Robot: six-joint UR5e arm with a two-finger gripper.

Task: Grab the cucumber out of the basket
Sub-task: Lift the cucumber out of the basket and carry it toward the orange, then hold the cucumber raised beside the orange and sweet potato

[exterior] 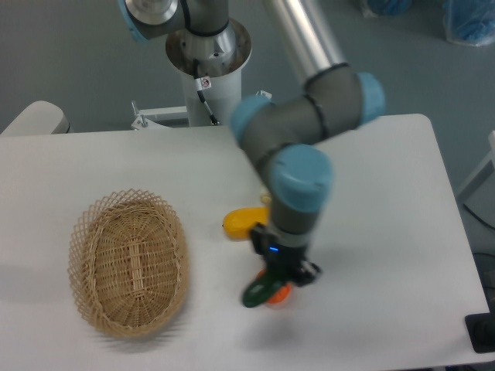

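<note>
The two-finger gripper (pixel 283 272) on the grey and blue arm (pixel 298 154) is out over the white table (pixel 387 193), well to the right of the oval, light tan woven wicker basket (pixel 128 263), and it is clenched around the dark green, glossy cucumber (pixel 260 290). The cucumber is clear of the basket, slanting down to the left from the fingers, its lower end poking out below the wrist. Just behind it an orange rounded fruit (pixel 279 294) peeks out, mostly hidden, so whether the two touch is impossible to tell. Up and to the left, a yellow oblong vegetable (pixel 241 220) lies on the table, partly covered by the arm. The basket sits on the left part of the table with nothing visible inside but its woven floor
</note>
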